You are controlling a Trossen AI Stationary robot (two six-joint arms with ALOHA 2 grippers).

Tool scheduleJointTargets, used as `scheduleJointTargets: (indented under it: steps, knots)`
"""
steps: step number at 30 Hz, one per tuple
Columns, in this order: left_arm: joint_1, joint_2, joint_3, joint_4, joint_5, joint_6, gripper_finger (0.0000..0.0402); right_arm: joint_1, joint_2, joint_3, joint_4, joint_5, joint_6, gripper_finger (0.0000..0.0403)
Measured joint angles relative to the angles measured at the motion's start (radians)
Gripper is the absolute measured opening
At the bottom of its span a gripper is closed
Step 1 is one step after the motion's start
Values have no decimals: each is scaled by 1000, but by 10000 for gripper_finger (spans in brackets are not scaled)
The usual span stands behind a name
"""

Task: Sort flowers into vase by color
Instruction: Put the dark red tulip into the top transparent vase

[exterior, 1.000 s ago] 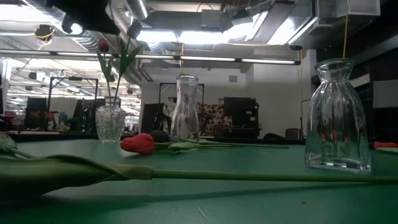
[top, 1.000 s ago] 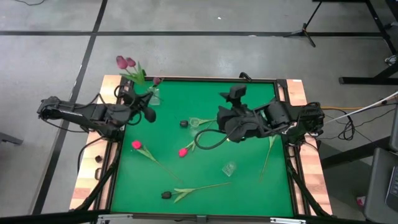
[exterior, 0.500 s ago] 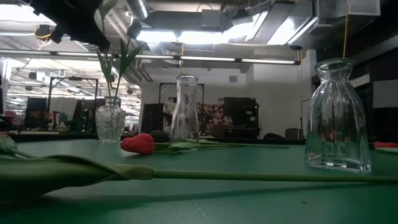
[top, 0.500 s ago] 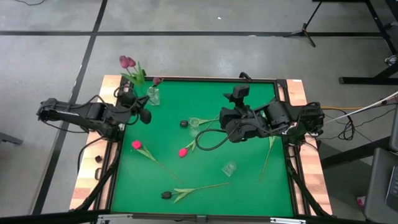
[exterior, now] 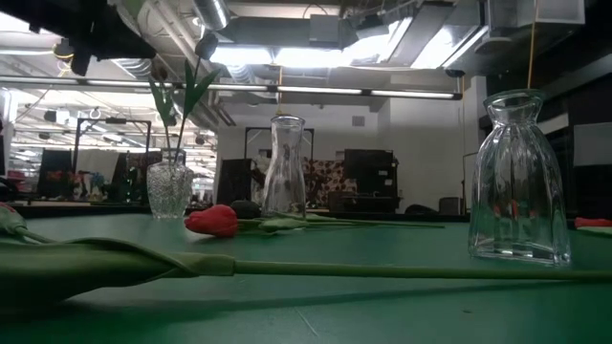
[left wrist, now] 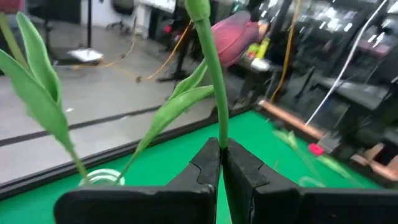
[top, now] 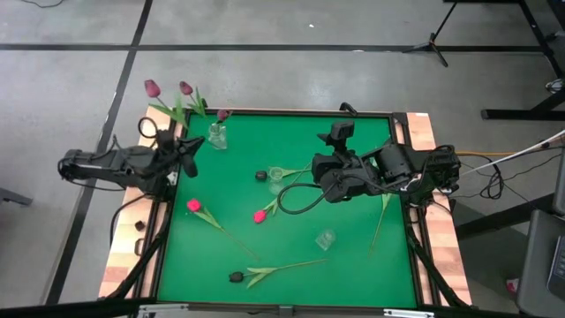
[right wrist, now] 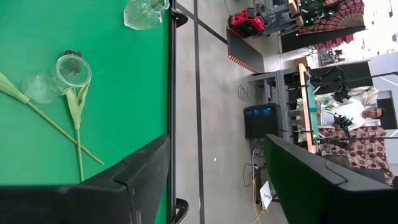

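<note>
Green felt table (top: 353, 256) with wooden rim: left arm has drawn back a little toward left edge. Left gripper (left wrist: 221, 163) clamped shut on thin green stem of mauve-purple tulip (top: 152, 87), lifted farther out beyond far-left corner than half second ago. Right gripper (right wrist: 214, 163) hovers mid-table, fingers spread open, unmoved. Left wrist view alone shows pinch on stem. Small clear glass vase (top: 217, 135) at far-left corner; pink-red tulips (top: 193, 205) lie on felt.
</note>
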Motion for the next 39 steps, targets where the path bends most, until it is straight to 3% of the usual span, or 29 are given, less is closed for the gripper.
scheduleJointTargets:
  steps: [8,14,20,23,26,32,39]
  knots:
    - [0,-134,-78,58,16,35,8,0,0,0,0,0,0,260]
    - [0,-143,-78,159,226,86,8,0,0,0,0,0,0,260]
    - [0,-143,-78,155,418,56,8,0,0,0,1,-12,0,260]
    - [0,-144,-78,155,466,58,8,0,0,0,1,-35,0,259]
    - [4,-168,-77,152,464,77,8,0,0,0,-1,-43,13,259]
    - [53,-247,-42,47,340,53,8,0,1,0,-22,-43,16,259]
    - [89,-231,-21,0,112,83,8,0,1,0,-25,-43,18,259]
